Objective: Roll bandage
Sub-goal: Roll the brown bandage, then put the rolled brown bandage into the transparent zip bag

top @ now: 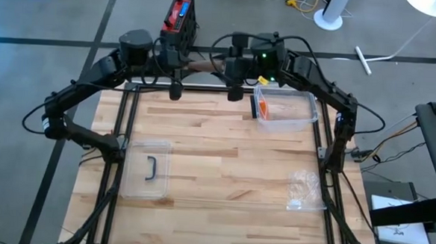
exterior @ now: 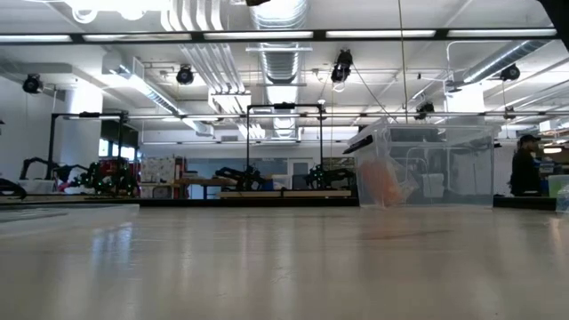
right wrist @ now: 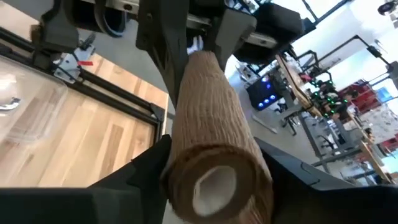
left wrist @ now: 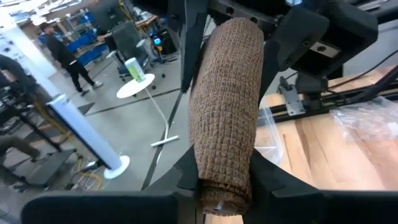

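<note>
A brown rolled bandage (top: 204, 64) hangs level above the table's far edge, between my two grippers. My left gripper (top: 185, 60) is shut on its left end; in the left wrist view the roll (left wrist: 227, 99) runs away from that gripper (left wrist: 224, 183). My right gripper (top: 225, 63) stands open at the roll's right end. In the right wrist view, that end (right wrist: 214, 183) shows a white core and faces the camera between the spread fingers of the gripper (right wrist: 214, 174). Neither gripper shows in the low view. My left gripper pinches the roll's left end (left wrist: 222, 186) between its two fingers (left wrist: 186, 177). It comes level from the table's left, and the roll sticks out forward past the fingertips. The roll is lifted clear and lies about level. My right gripper has one finger (right wrist: 152, 165) close against the roll's right end (right wrist: 180, 168); I cannot tell whether it touches.
A clear bin (top: 287, 112) holding something orange stands at the far right; the low view shows it too (exterior: 427, 164). A clear lid with a dark handle (top: 147, 169) lies near left. A clear plastic bag (top: 304, 188) lies near right.
</note>
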`<action>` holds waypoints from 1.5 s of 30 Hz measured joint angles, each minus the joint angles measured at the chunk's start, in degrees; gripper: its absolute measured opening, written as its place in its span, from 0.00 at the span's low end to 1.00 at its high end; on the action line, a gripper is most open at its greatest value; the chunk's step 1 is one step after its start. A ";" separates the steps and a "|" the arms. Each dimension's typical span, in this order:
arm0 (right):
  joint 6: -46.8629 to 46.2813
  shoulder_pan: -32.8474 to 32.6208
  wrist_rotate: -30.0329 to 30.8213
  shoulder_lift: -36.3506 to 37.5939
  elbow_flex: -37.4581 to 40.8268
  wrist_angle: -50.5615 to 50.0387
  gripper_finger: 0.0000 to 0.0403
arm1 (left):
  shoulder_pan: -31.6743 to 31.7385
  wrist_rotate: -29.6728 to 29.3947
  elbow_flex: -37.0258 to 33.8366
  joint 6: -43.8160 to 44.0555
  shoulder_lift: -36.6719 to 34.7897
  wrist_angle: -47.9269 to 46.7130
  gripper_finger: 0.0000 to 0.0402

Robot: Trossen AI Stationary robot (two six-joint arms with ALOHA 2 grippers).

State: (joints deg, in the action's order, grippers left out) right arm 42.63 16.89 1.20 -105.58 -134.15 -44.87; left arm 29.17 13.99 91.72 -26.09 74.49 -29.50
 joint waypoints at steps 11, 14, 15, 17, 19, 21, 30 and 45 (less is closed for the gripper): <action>-2.30 0.06 -2.95 -0.32 -0.02 -1.57 0.27 | -0.64 5.23 -0.12 -0.42 2.11 6.59 0.33; -2.32 -0.07 -3.20 -0.33 -0.02 -1.55 0.20 | -0.84 8.80 -0.13 -0.71 2.15 7.79 0.38; -2.29 -0.07 -3.20 -0.31 -0.02 -1.83 0.18 | -0.99 9.27 -0.13 -1.14 2.19 8.30 0.40; -2.01 0.00 -3.17 -0.23 0.08 -2.47 0.14 | -1.03 9.42 -0.12 -1.84 1.99 8.08 0.44; -1.54 0.00 -2.92 0.45 0.15 -3.23 0.14 | -1.03 9.45 -0.12 -1.93 1.48 7.88 0.47; -1.62 0.00 -3.05 1.34 0.17 -3.18 0.14 | -1.01 9.43 -0.13 -2.13 0.63 7.40 0.50; -1.55 0.11 -14.45 3.84 0.07 -5.36 0.14 | -1.22 12.20 -0.48 -1.33 0.97 7.61 0.56; -5.29 -0.56 -19.55 7.33 0.07 -6.87 0.13 | -4.13 21.45 -0.50 5.64 4.43 10.52 0.14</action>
State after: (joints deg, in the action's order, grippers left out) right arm 37.34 16.33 -18.35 -98.25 -134.08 -51.74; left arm 25.03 35.44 91.22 -20.45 78.91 -18.98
